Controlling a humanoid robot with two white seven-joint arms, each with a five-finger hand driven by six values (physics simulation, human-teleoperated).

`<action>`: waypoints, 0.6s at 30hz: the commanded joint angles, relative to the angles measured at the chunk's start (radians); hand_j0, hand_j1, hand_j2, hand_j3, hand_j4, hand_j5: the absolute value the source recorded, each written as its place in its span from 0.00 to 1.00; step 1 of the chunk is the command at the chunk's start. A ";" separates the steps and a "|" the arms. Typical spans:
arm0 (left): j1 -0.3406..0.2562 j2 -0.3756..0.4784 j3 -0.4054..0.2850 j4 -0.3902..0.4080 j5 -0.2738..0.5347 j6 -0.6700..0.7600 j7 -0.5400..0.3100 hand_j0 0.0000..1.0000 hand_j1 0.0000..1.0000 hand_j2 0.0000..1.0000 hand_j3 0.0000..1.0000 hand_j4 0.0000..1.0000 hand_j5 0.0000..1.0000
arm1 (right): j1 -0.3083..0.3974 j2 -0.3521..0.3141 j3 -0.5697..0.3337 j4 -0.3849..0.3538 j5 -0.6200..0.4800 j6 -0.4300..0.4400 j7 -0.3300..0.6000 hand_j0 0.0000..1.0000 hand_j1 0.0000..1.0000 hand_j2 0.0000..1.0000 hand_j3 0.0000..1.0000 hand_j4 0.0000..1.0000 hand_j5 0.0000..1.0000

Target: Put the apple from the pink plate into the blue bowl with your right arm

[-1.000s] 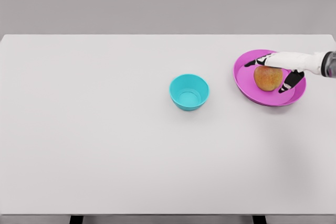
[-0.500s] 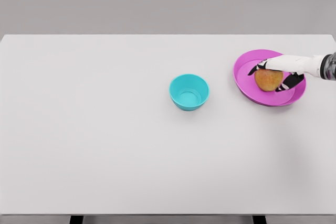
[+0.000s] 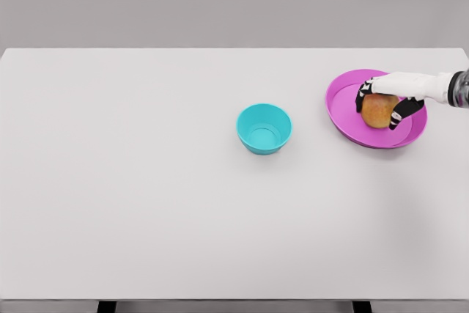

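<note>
A red-yellow apple point(image 3: 378, 111) sits within the pink plate point(image 3: 344, 111) at the table's right side. My right hand point(image 3: 381, 105) comes in from the right edge and is curled over the apple, with dark fingertips point(image 3: 362, 98) on its left and lower right sides. Whether the apple is lifted off the plate cannot be told. The blue bowl point(image 3: 264, 129) stands empty near the table's middle, well left of the plate.
The white table point(image 3: 146, 196) spreads wide to the left and front of the bowl. Its far edge runs just behind the plate.
The right hand's fingers have closed in around the apple. The apple has shifted slightly to the right on the plate.
</note>
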 commanded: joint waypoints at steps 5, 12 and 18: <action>0.000 0.000 0.000 0.000 0.000 0.000 0.000 1.00 1.00 1.00 1.00 1.00 1.00 | -0.002 -0.004 -0.007 -0.017 -0.006 0.003 0.000 0.36 0.36 0.36 0.36 0.36 0.36; 0.000 0.000 0.000 0.000 0.000 0.000 0.000 1.00 1.00 1.00 1.00 1.00 1.00 | -0.017 -0.012 -0.010 -0.062 -0.003 0.003 0.000 0.34 0.34 0.34 0.34 0.34 0.34; 0.000 0.000 0.000 0.000 0.000 0.000 0.000 1.00 1.00 1.00 1.00 1.00 1.00 | -0.025 -0.014 -0.010 -0.146 -0.001 0.003 0.000 0.34 0.34 0.34 0.34 0.34 0.34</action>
